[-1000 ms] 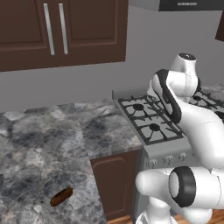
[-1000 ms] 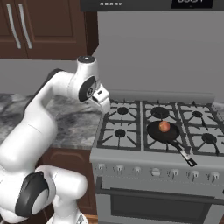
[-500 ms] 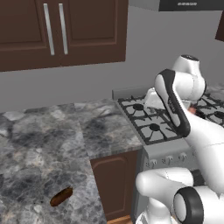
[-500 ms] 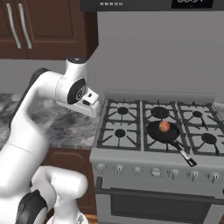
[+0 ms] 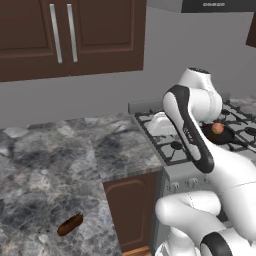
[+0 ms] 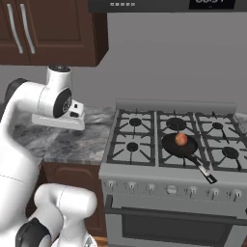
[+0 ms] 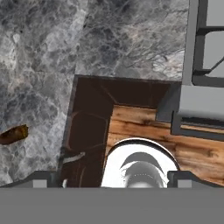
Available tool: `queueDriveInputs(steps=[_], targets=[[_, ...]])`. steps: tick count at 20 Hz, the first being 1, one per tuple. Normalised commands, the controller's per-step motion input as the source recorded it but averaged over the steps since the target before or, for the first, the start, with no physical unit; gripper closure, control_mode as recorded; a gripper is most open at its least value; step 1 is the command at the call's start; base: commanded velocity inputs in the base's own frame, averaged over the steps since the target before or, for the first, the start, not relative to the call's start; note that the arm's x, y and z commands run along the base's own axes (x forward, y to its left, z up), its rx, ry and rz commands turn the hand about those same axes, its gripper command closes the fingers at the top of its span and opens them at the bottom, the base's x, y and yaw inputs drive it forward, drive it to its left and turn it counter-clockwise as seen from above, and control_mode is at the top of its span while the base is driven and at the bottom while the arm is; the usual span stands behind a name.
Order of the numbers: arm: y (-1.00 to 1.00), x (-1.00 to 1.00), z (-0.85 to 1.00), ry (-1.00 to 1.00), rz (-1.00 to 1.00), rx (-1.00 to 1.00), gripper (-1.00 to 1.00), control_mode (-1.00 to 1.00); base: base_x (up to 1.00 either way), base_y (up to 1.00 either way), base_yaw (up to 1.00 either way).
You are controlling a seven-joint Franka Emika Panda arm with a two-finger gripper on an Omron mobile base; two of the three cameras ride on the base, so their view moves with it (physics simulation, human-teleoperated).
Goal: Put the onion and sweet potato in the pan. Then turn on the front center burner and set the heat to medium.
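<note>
Onion [image 6: 181, 139] in pan [image 6: 179, 146], arm over counter [image 5: 45, 165]

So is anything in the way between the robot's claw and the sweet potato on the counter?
Nothing visible blocks it. The sweet potato lies alone on bare grey counter, with the open gripper up in the air, looking down past the counter's corner. The onion already sits in the pan on the stove.
</note>
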Motion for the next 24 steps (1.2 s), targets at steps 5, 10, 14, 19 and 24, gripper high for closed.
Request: queueDriveInputs(steps=[5,10,14,19,24], targets=[[0.2,-0.51,0.01,0.0,0.16,-0.01,-1.0,-1.0,0.0,0.0,0.0],[0.27,-0.58,0.0,0.0,0.12,0.0,-1.0,-1.0,0.0,0.0,0.0],[0.67,-0.54,0.0,0.06,0.28,0.0,-1.0,-1.0,0.0,0.0,0.0],[0.85,-0.19,0.0,0.09,0.38,0.0,-1.0,-1.0,0.0,0.0,0.0],[0.85,0.01,-0.02,0.01,0.35,-0.01,-1.0,-1.0,0.0,0.0,0.0]])
